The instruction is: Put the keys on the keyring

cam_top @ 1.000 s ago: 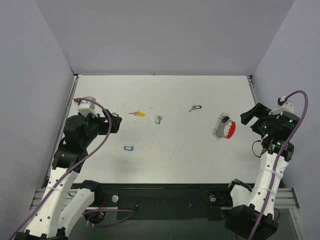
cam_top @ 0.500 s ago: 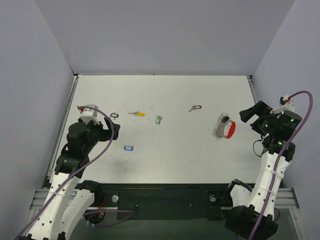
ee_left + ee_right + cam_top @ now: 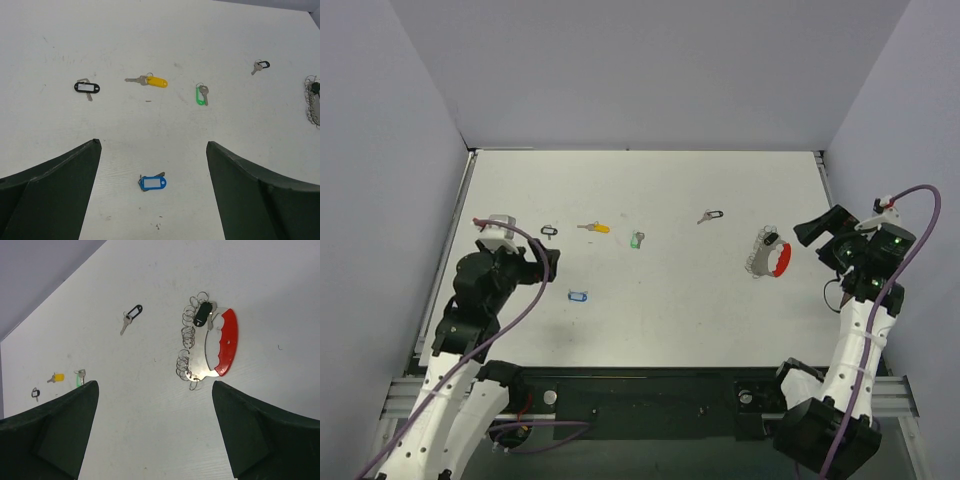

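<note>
Loose keys lie on the white table: a black-tagged key (image 3: 549, 231) (image 3: 87, 87), a yellow-tagged key (image 3: 595, 228) (image 3: 152, 81), a green-tagged key (image 3: 636, 240) (image 3: 201, 94), a blue-tagged key (image 3: 578, 296) (image 3: 153, 182) and another black-tagged key (image 3: 710, 216) (image 3: 131, 315). The keyring (image 3: 772, 256) (image 3: 212, 347), a red band with silver loops, lies at the right and carries one black tag (image 3: 202, 313). My left gripper (image 3: 546, 262) (image 3: 152, 145) is open and empty, above the blue-tagged key. My right gripper (image 3: 817, 232) (image 3: 155, 385) is open and empty, just right of the keyring.
Grey walls (image 3: 650, 70) enclose the table on three sides. The table's right edge (image 3: 823, 180) runs close behind the right gripper. A black rail (image 3: 650, 385) runs along the near edge between the arm bases.
My left arm has drawn back toward the near left, uncovering the black-tagged key at the far left. My right gripper has shifted slightly. The keys and keyring have not moved.
</note>
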Motion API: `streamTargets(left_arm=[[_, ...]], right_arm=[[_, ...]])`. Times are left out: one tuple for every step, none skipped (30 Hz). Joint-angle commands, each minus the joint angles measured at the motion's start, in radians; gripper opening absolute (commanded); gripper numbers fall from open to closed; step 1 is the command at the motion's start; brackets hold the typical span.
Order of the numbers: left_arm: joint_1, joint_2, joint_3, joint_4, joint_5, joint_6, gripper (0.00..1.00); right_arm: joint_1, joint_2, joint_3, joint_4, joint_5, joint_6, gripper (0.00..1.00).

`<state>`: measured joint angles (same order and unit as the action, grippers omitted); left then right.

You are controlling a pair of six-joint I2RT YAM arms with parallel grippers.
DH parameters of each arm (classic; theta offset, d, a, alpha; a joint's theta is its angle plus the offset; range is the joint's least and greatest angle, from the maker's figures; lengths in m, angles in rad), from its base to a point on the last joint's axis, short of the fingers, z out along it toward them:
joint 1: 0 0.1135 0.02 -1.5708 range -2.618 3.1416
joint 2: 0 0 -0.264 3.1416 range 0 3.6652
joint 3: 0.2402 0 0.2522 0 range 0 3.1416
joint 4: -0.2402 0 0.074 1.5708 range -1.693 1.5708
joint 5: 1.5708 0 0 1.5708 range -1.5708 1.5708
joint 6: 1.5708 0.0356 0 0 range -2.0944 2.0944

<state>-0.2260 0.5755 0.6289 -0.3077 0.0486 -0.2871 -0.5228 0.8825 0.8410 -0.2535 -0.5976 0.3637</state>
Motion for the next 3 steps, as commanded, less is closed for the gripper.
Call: streamTargets(left_arm=[[0.007,-0.014,-0.001,0.059,0.005,0.022,0.97],[0.007,-0.016,0.000,0.061,0.007,0.023,0.97],[0.007,-0.019,0.000,0.061,0.007,0.025,0.97]], right_arm=[[-0.003,0.009,-0.008,0.056,-0.036,-0.012,0.90],[-0.002,0.010,-0.010,0.057,-0.039,-0.012,0.90],[-0.002,0.010,-0.010,0.057,-0.044,-0.012,0.90]])
